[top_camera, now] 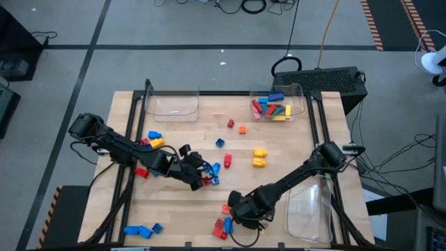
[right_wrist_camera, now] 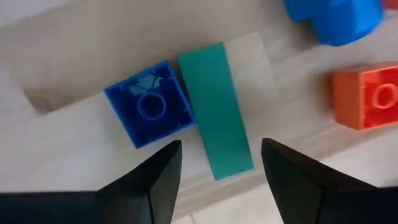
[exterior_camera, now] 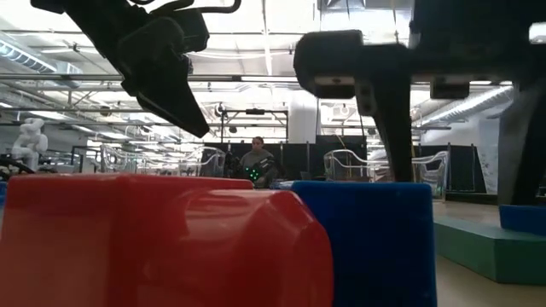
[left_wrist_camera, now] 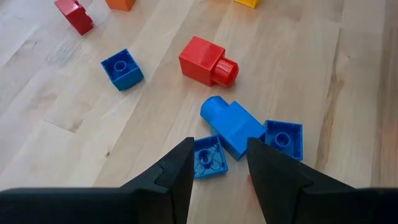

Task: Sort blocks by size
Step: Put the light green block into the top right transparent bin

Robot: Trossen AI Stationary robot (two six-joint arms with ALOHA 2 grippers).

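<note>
My left gripper [top_camera: 202,178] [left_wrist_camera: 219,146] is open and well above a cluster of blue blocks [top_camera: 212,169] at the table's middle. A small blue block [left_wrist_camera: 208,155] lies upside down on the wood below its fingertips; they do not touch it. A longer blue block with a round peg [left_wrist_camera: 230,124], another small blue one [left_wrist_camera: 283,140] and a red block [left_wrist_camera: 205,62] lie just beyond. My right gripper [top_camera: 238,213] [right_wrist_camera: 221,146] is open near the front edge and points down over a green bar [right_wrist_camera: 214,112] that lies flat against a small blue block [right_wrist_camera: 149,109].
A clear tray [top_camera: 174,104] stands at the far left. Another tray [top_camera: 301,97] at the far right holds several blocks. A third tray [top_camera: 310,209] is at the near right. Yellow blocks [top_camera: 259,157], red and orange blocks [top_camera: 223,223] and blue blocks [top_camera: 139,230] lie scattered.
</note>
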